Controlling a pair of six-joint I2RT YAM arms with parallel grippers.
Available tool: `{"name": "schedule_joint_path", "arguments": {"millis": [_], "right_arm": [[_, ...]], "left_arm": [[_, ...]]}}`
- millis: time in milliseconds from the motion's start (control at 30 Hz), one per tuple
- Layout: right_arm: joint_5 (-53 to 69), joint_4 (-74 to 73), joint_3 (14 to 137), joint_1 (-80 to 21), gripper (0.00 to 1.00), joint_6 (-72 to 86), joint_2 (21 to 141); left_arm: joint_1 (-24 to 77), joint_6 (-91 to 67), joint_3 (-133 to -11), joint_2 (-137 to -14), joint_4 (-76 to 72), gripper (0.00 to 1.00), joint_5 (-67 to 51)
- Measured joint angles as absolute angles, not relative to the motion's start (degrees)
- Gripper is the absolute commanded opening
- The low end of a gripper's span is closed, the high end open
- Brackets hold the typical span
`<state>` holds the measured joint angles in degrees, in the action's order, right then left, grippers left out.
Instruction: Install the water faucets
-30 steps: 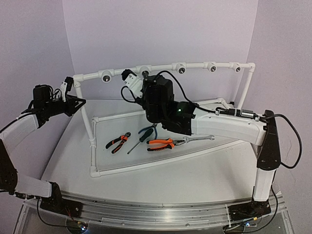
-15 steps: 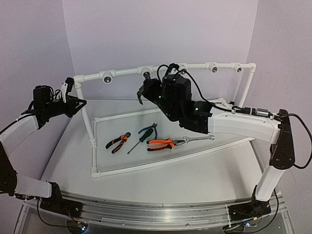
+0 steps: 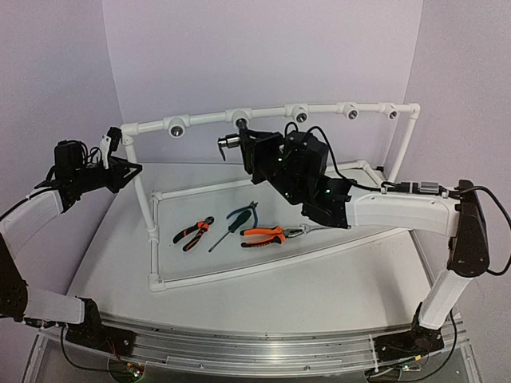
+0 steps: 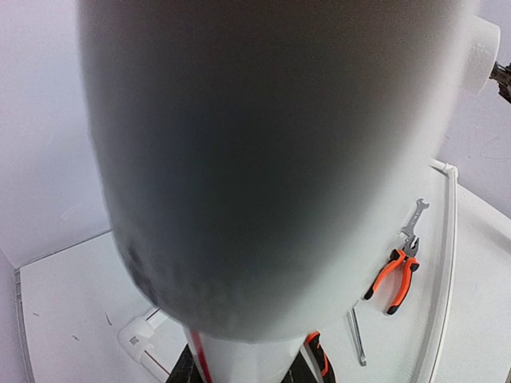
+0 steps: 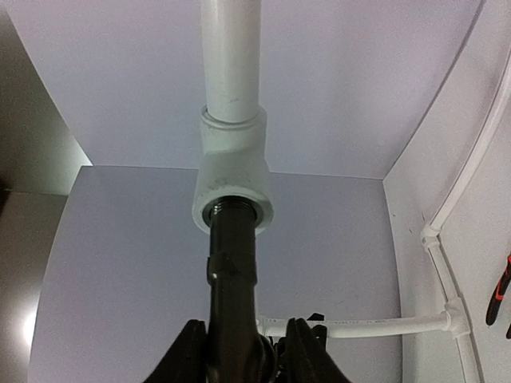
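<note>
The black faucet [image 5: 233, 271] is between my right gripper's [image 5: 246, 355] opening fingers. Its threaded end sits in the dark socket of a white tee fitting [image 5: 231, 171] on the top pipe. From above, the faucet [image 3: 230, 142] hangs just below that tee [image 3: 238, 115], with the right gripper [image 3: 249, 145] right behind it. My left gripper [image 3: 120, 166] is at the frame's left corner post [image 3: 137, 171]. In the left wrist view the blurred white pipe [image 4: 271, 159] fills the frame, with the dark fingers [image 4: 185, 369] on either side of it.
More white tees [image 3: 174, 125] [image 3: 298, 113] [image 3: 349, 112] with dark sockets line the top pipe. Inside the floor frame lie black-and-orange pliers [image 3: 193, 233], a green screwdriver [image 3: 235, 219], orange pliers [image 3: 263, 235] and a wrench [image 3: 323, 227]. Purple walls stand close behind.
My right gripper has turned far round, almost in place; the faucet was already at the tee. The left arm has not moved.
</note>
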<state>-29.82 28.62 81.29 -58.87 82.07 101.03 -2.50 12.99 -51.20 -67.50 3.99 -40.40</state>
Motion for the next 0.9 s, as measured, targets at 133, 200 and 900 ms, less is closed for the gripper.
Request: {"name": "schedule_joint_path", "arguments": {"millis": [133, 200, 900], "right_arm": [[-29.6, 26.6, 79.3, -58.8, 0.61, 83.5, 99.1], [-29.4, 25.5, 78.6, -58.8, 0.65, 82.6, 98.2], [-44.6, -22.2, 99.4, -67.2, 0.81, 6.5, 86.0]], "left_arm": [[-2.6, 12.0, -51.2, -67.6, 3.9, 0.0, -39.9], [-2.6, 11.8, -51.2, -67.6, 3.9, 0.0, -39.8], [-2.6, 11.7, -51.2, -67.6, 3.9, 0.0, -39.5]]}}
